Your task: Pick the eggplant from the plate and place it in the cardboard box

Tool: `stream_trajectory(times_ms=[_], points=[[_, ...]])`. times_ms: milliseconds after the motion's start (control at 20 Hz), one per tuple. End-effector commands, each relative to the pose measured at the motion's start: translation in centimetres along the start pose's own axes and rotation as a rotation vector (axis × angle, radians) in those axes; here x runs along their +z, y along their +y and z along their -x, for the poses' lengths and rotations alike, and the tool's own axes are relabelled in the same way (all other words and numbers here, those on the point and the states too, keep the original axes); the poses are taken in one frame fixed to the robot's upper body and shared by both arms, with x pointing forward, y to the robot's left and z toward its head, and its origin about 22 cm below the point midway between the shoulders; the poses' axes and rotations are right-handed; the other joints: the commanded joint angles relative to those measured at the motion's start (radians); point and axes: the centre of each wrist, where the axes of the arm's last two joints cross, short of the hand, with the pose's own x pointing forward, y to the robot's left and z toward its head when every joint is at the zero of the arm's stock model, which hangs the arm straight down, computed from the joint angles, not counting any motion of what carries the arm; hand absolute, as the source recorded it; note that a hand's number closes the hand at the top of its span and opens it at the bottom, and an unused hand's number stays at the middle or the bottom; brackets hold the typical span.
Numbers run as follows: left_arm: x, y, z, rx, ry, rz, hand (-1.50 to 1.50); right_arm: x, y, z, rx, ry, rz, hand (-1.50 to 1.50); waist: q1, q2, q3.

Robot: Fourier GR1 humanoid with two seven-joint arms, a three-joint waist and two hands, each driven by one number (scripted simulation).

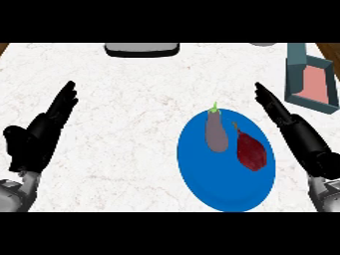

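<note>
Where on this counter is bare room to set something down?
Bare counter lies between the left hand and the blue plate, and up to the grey tray at the far edge. It is crowded at the right: eggplant, dark red vegetable, right hand, box.

head view, steeply down, counter [128, 124]

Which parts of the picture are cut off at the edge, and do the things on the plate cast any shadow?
Head view: the grey object at the counter's far edge is cut off at the top; so is the box at the right. The eggplant and the dark red vegetable cast no clear shadow on the blue plate; light is flat, without glare.
</note>
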Motion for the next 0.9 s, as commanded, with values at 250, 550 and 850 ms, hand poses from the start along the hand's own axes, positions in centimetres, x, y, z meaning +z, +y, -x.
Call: stream_trajectory(times_ms=[250, 550, 850], points=[[1.1, 3.6, 4.7, -0.222, 0.029, -0.083, 0.0, 9.0, -8.0, 6.3, -0.216, 0.246, 0.547, -1.5, -0.047, 0.031, 0.011], [1.4, 1.4, 8.0, -0.186, 0.072, -0.015, 0.0, 16.5, -5.3, 9.4, -0.047, 0.303, 0.809, -1.5, -0.02, 0.025, 0.008], [0.2, 0.3, 7.0, -0.187, 0.049, 0.012, 0.0, 14.0, -5.9, 3.9, 0.218, 0.379, 0.396, -1.5, 0.006, 0.027, 0.004]])
